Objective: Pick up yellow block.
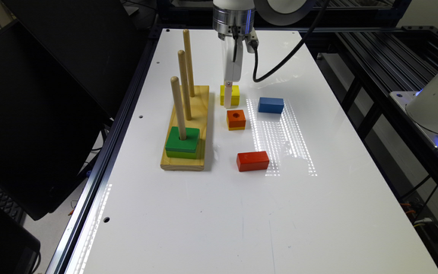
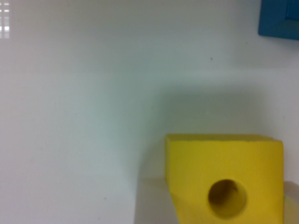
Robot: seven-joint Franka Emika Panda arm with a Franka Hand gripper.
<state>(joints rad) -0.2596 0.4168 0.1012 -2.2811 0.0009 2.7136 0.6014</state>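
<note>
You have the gripper (image 1: pixel 228 99) lowered straight over the yellow block (image 1: pixel 234 94), which sits on the white table (image 1: pixel 211 213) just beside the peg board (image 1: pixel 188 125), likely lined up to grasp, though finger state is unclear.

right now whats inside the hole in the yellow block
Nothing visible inside. In the wrist view, the round hole in the small yellow wooden cube shows only yellow walls fading into shadow; its bottom is too dark to see. The hand stands at the cube, not in the hole.
</note>
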